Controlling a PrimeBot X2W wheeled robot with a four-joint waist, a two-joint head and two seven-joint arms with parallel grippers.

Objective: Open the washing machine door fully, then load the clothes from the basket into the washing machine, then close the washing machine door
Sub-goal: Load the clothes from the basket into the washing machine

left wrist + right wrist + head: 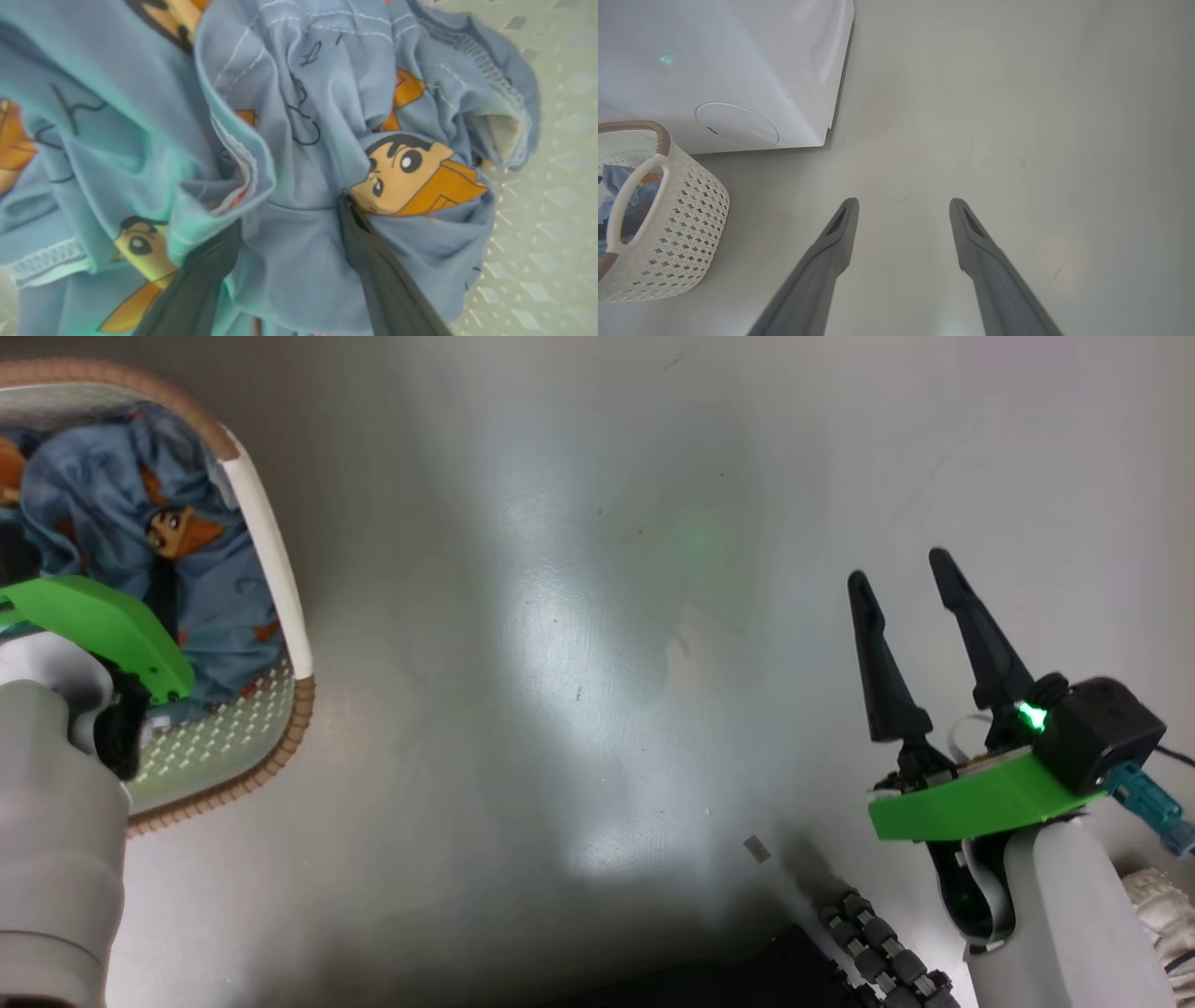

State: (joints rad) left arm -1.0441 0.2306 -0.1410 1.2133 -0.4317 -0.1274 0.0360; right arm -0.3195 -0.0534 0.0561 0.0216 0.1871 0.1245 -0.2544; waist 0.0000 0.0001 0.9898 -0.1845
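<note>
The cream-white basket (297, 728) stands on the floor at the upper left, holding the light blue clothes (103, 495). My left arm reaches down into it under its green wrist bracket (103, 621). In the left wrist view, my left gripper (289, 210) is open, its fingers pushed into the clothes (299, 107) with a fold of fabric between them. My right gripper (898, 569) hangs open over bare floor at the lower right, holding nothing. In the right wrist view, the right gripper (903, 203) points toward bare floor, with the washing machine (738, 56) and the basket (686, 219) off to the left. The washing machine door is out of view.
The machine's lower corner with its round cap (737, 125) stands just behind the basket. The basket's perforated wall (551, 186) lies close to the right of my left fingers. A dark cable chain (878, 943) and a small scrap (756, 847) lie near my base. Grey floor spreads between the arms.
</note>
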